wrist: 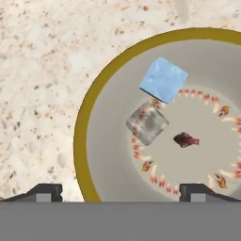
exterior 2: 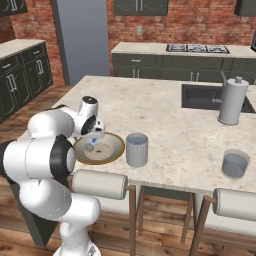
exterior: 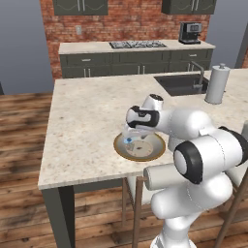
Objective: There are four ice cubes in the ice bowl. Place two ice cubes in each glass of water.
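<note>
We saw the gripper (wrist: 120, 190) hanging just over the ice bowl (wrist: 81, 141), jaws spread wide, nothing between them; one fingertip sat over the bare worktop (wrist: 42, 70) outside the bowl's rim, the other over the bowl's inside; in the hand view one light-blue ice cube (wrist: 163, 79) lay on the bowl's inner slope, near the rim; just beside it, toward the bowl's centre, lay a grey translucent cube (wrist: 147, 123), corners almost touching the blue one, whether they touched we could not tell; a small dark red mark (wrist: 186, 140) sat at the bowl's centre inside a ring of flame-like marks; in the right base view one glass of water (exterior 2: 136, 149) stood just beside the bowl; the second glass (exterior 2: 235, 163) stood well apart from the bowl, past the first glass; a taller white cylinder (exterior 2: 232, 101) with a knob stood far from the bowl, next to the sink (exterior 2: 200, 96); contents of the glasses too small to tell.
</note>
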You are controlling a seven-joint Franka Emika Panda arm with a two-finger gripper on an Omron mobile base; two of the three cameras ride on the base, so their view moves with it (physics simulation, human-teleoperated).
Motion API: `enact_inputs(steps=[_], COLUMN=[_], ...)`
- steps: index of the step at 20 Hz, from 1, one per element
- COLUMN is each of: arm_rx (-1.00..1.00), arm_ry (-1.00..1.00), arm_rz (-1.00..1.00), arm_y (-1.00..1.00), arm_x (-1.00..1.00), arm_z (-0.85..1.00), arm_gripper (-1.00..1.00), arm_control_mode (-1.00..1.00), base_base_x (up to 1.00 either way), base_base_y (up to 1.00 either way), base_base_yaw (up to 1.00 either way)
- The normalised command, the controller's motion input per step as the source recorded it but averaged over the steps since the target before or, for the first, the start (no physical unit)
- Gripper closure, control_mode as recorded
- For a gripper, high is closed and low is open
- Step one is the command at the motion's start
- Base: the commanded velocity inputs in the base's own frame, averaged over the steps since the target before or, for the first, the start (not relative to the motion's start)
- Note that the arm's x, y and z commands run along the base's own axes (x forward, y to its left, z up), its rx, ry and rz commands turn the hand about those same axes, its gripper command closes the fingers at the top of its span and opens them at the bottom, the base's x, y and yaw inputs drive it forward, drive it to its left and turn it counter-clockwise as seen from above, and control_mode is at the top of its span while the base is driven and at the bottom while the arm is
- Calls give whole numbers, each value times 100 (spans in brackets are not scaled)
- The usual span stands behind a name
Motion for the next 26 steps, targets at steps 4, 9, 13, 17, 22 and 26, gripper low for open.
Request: enact_inputs(steps=[4, 9, 13, 17, 22, 26], arm_rx=[-4, -15, -16, -3, 0, 0], arm_ry=[-10, -21, -6, 1, 0, 2], arm_rz=[50, 23, 0, 0, 0, 0], arm_y=[0, 1, 15, 9, 0, 0], arm_x=[-2, 0, 0, 0, 30, 43], arm_z=[-15, -18, -19, -6, -1, -12], arm_gripper=[-100, -100, -100, -100, -100, -100], arm_control_mode=[-100, -100, -100, -100, -100, -100], base_base_x=[0, 0, 0, 0, 0, 0], base_base_y=[0, 0, 0, 0, 0, 0], base_base_yaw=[0, 0, 0, 0, 0, 0])
